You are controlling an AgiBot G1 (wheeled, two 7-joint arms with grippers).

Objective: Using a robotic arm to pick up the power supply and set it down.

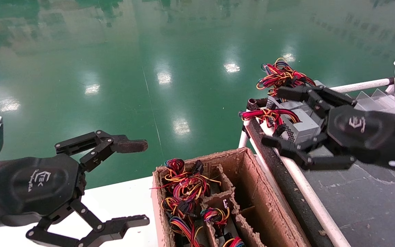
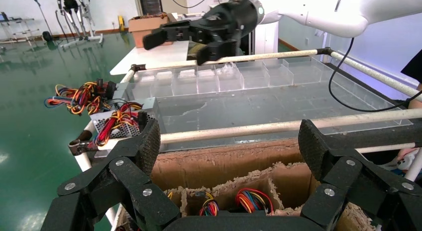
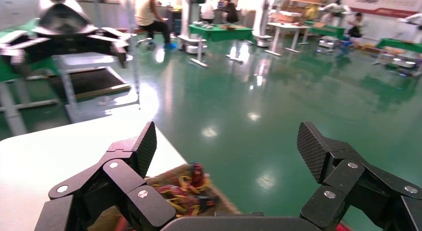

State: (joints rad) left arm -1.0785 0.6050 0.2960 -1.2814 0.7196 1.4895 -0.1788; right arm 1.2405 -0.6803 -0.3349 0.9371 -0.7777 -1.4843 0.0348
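The power supply [image 1: 300,128], a grey metal box with red, yellow and black wires, lies at the near corner of the dark-topped table; in the left wrist view the power supply [image 2: 117,129] sits beside the white rail. My right gripper [image 1: 279,116] hovers above it, open, with nothing between its fingers. From the left wrist the right gripper [image 2: 176,48] shows well clear of the tabletop. Through the right gripper [image 3: 229,144] green floor and blurred wires appear. The left gripper [image 1: 139,183] hangs open and empty over the white table, and in its own view the left gripper [image 2: 230,141] frames the cardboard box.
A torn cardboard box [image 1: 245,192] with dividers holds several wire bundles between the two tables. A second wire bundle [image 1: 279,77] lies behind the power supply. White pipe rails [image 1: 303,185] edge the dark table. Clear plastic bins [image 2: 224,76] line its far side.
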